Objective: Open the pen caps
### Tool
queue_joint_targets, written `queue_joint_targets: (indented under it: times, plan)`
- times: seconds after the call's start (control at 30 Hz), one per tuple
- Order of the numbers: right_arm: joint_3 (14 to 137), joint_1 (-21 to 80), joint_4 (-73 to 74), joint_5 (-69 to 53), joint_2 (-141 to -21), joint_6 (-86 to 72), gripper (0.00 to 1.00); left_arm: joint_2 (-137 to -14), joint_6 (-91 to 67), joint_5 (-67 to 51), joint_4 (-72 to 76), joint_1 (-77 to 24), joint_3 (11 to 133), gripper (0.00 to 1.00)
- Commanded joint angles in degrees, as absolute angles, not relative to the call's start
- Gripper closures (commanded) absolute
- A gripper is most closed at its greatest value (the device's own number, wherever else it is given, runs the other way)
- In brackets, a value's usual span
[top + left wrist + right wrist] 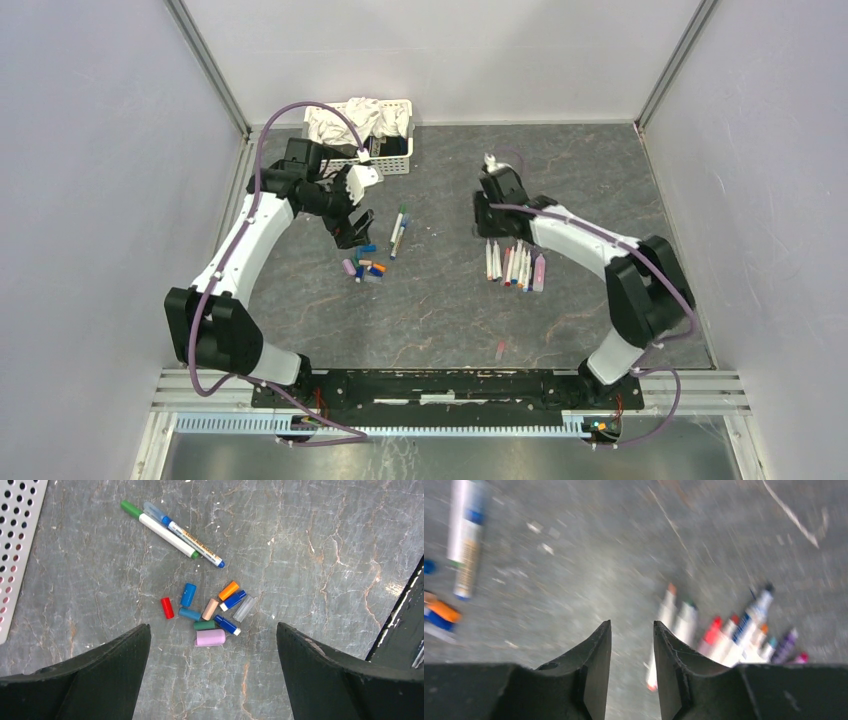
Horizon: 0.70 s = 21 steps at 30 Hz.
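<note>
Locate basket (398, 163) at 12 o'clock of left gripper (355, 227). White cloths inside; no part in this job.

Left gripper: jaws at full spread, nothing held, hovering above the loose pen caps (210, 609).

Find pen caps in one heap on the table (325, 540), at 5 o'clock of left gripper in the top view. Colours: red, blue, orange, green, tan, clear, plus one wider lilac.

Find two capped pens (165, 533) at 11 o'clock of the heap in the left wrist view. Side by side and touching, one green-capped, one blue-capped.

Note orange lettering printed along the blue pen's barrel; too small to read. No other brand or label legible.

Right gripper (631, 625): jaws at a narrow gap, bare table between them, nothing held. Wrist view blurred.

Find uncapped pens (515, 265) in a row at 5 o'clock of right gripper, tips exposed.

Judged step: between pens, both grippers free, most pens opened, two left to open.

Next move, as judged: take one capped pen by the barrel with one gripper, close the other on the cap alone, and pull straight along the pen's axis. Approach narrowly to avoid catching both touching pens.
</note>
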State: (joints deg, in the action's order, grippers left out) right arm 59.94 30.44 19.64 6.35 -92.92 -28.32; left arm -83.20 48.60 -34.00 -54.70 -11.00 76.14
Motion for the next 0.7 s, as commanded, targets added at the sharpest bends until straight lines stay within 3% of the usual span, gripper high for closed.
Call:
queue_joint_targets:
  times: [0.0, 0.07, 0.23, 0.4, 0.67]
  plan:
    - [74.24, 34.7, 20.37, 8.07, -100.09, -29.46, 0.56, -81.84, 43.1, -32.25, -52.88, -10.81, 78.12, 0.0]
    - [80.53, 36.66, 20.79, 9.1, -105.02, -30.02, 0.51, -81.83, 42.29, -31.87, -52.69, -10.65, 78.24, 0.0]
    - [93.12, 40.34, 19.88, 9.66, -117.64, -31.05, 0.49, -81.65, 41.33, -30.99, -52.13, -10.12, 77.75, 0.0]
    - [91.17, 42.41, 12.36, 9.54, -120.68, -31.38, 0.46, -81.91, 40.64, -31.84, -51.35, -9.84, 76.5, 0.0]
    - [94.48, 46.05, 12.09, 8.89, -125.88, -32.82, 0.45, -83.52, 39.84, -31.79, -51.36, -9.84, 77.57, 0.0]
